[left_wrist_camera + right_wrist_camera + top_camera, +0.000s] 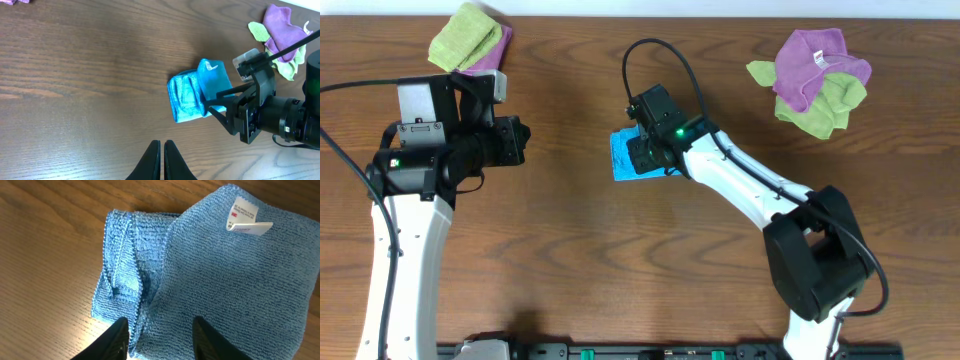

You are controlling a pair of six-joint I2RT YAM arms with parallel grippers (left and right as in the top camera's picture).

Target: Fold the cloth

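The bright blue cloth (623,157) lies folded into a small bundle on the wooden table near the middle. It also shows in the left wrist view (192,95) and fills the right wrist view (210,280), with its white tag (245,220) on the top layer. My right gripper (159,330) is open, its fingers spread just above the cloth's near edge; in the overhead view (645,150) it covers most of the cloth. My left gripper (162,152) is shut and empty, well to the left of the cloth (515,140).
A folded lime-green cloth on a purple one (470,38) lies at the back left. A crumpled purple cloth (815,62) over a lime-green cloth (825,110) lies at the back right. The right arm's cable (655,50) loops above the blue cloth.
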